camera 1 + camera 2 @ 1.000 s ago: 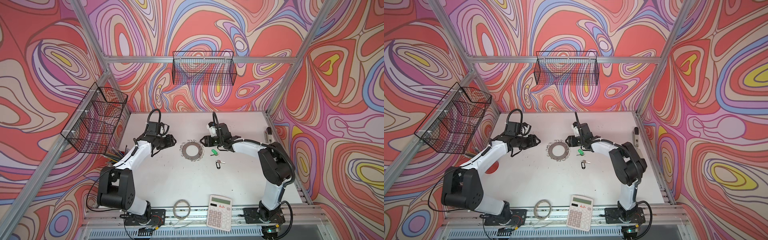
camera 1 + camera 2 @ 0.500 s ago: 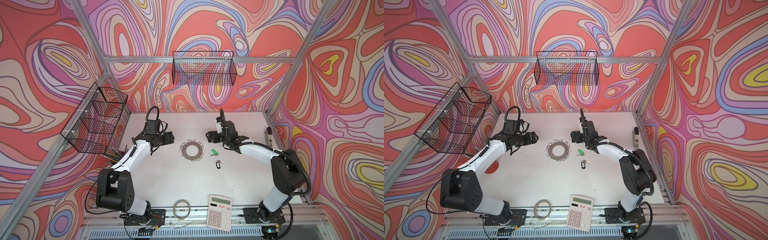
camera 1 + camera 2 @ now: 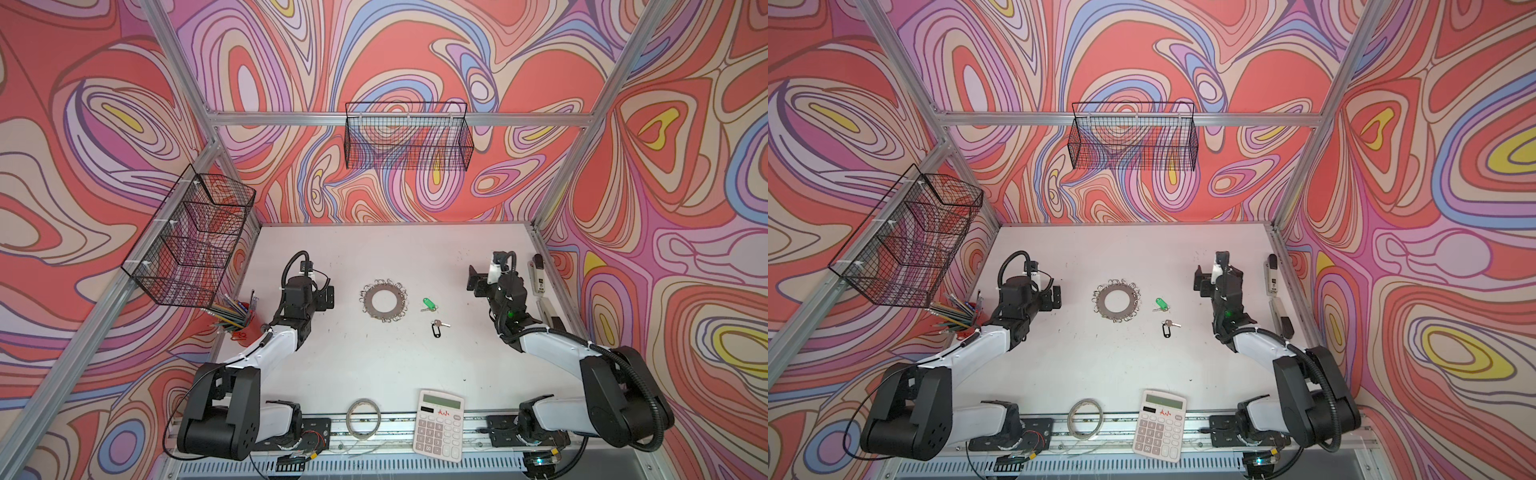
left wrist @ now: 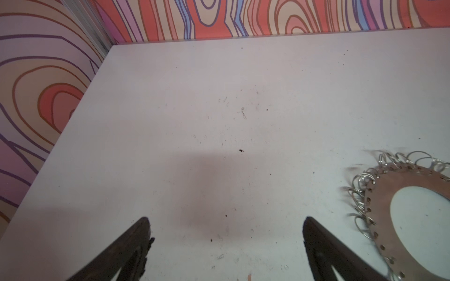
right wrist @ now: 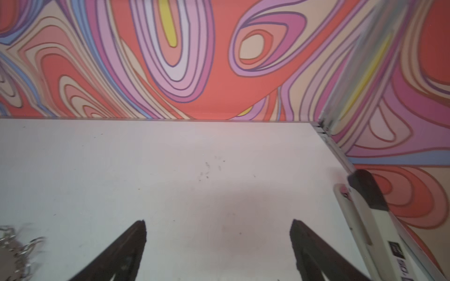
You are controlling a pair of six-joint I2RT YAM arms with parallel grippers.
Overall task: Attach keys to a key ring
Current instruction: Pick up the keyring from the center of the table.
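While both robot arms reach out over a white counter (image 3: 374, 253), neither one holds anything. The key ring (image 3: 383, 300), a flat grey metal disc with a large round hole and a fringe of small wire clips, lies flat near the middle of the counter, between the two grippers.

Near its rim on the right arm's side, but not touching it, lies the green-tagged key (image 3: 429, 304). The black-tagged key (image 3: 436, 328) lies close by, a little nearer the arm bases, and neither key is attached to the ring.

The left gripper (image 4: 226, 219) hovers above bare counter with its jaws spread wide and nothing between them. In the left wrist view the key ring (image 4: 399, 214) sits off to one side of it.

The right gripper (image 5: 218, 221) is also spread wide and empty over bare counter, well apart from the keys. It is close to a white stapler (image 5: 365, 219) at the counter's edge.

Along the front edge sit a white calculator (image 3: 440, 424) and a thin tape hoop (image 3: 364, 417). A cup of pencils (image 3: 235, 316) stands by the left wall. The walls are covered in swirling red, pink and purple patterns.
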